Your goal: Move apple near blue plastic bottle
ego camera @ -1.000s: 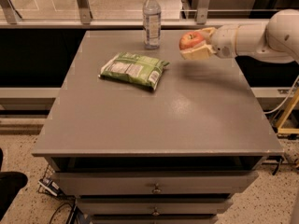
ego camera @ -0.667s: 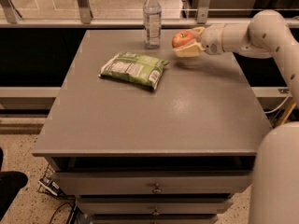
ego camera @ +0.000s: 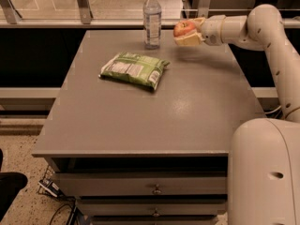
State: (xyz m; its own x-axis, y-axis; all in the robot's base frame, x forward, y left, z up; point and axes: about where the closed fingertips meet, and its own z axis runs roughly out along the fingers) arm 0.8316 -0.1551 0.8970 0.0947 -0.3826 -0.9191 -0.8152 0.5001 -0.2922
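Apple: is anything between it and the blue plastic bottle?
Nothing visible. The gripper has the apple between its fingers above the table, beside the blue plastic bottle; the green snack bag lies nearer the camera, off that path.

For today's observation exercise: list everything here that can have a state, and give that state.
Clear plastic bottle with white cap: upright, capped, on the grey table.
Round red apple: between the gripper's fingers, above the table, right of the bottle, apart from it.
Two-finger gripper: opening around the apple, beside the bottle.
Flat green snack bag: lying flat on the table.
Table drawers: closed.
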